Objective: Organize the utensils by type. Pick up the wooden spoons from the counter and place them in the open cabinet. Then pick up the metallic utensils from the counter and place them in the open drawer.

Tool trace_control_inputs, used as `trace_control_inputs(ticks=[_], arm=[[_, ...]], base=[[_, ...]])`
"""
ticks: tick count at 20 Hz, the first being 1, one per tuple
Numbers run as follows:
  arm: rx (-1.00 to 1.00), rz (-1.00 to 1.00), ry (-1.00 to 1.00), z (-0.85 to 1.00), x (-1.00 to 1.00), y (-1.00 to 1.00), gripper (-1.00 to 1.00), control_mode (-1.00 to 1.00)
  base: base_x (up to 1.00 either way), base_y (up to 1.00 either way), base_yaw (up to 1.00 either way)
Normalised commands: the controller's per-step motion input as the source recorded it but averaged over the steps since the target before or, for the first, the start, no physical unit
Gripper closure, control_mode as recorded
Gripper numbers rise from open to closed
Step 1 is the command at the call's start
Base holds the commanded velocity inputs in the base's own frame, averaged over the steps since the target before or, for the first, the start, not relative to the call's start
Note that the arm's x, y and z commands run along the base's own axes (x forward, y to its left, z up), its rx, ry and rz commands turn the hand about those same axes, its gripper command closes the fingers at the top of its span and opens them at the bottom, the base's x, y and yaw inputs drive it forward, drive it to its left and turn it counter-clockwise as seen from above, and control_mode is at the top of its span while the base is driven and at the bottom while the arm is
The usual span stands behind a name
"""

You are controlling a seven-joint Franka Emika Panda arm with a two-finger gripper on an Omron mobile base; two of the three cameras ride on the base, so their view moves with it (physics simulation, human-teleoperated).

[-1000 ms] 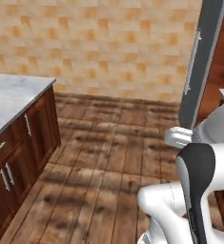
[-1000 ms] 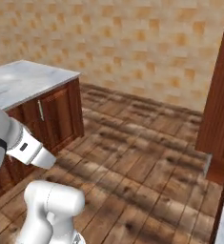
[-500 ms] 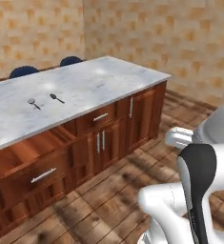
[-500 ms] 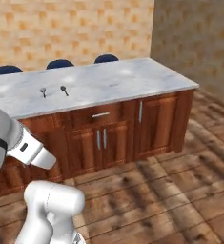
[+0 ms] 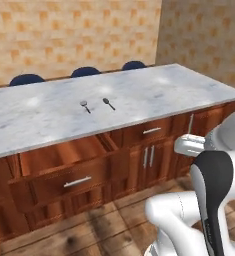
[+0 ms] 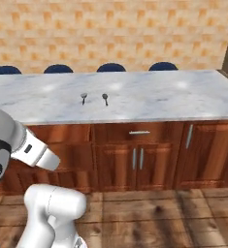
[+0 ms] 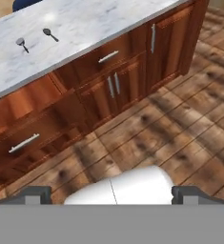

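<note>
Two metallic utensils (image 5: 96, 105) sit side by side near the middle of the counter (image 5: 154, 92), well apart from the gripper (image 7: 111, 194), whose jaws are spread wide with nothing between them. Over the last second my base cameras swung off the wall cabinet and bare floor onto the island, so that's the base turning, not the objects moving. I read it as the spoon half being done and the metal half starting; I see no wooden spoons on the slab. The drawer (image 5: 69, 172) stands pulled out below the counter's left part, bar handle forward. From the left base view its interior looks bare wood, nothing in it that I can make out. Next up: approach and reach the utensils.
</note>
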Motion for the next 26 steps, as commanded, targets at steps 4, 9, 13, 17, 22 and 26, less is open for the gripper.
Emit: trace_control_inputs(ticks=[4,9,13,17,22,26], arm=[[0.00,0.00,0.00,0.00,0.00,0.00,-1.00,1.00],[0.00,0.00,0.00,0.00,0.00,0.00,-1.00,1.00],[0.00,0.00,0.00,0.00,0.00,0.00,-1.00,1.00],[0.00,0.00,0.00,0.00,0.00,0.00,-1.00,1.00],[0.00,0.00,0.00,0.00,0.00,0.00,-1.00,1.00],[0.00,0.00,0.00,0.00,0.00,0.00,-1.00,1.00]], base=[[0.65,-0.64,0.05],[0.79,-0.47,0.11],[0.74,-0.46,0.18],[0.70,-0.46,0.25],[0.61,-0.41,0.38],[0.57,-0.17,0.68]])
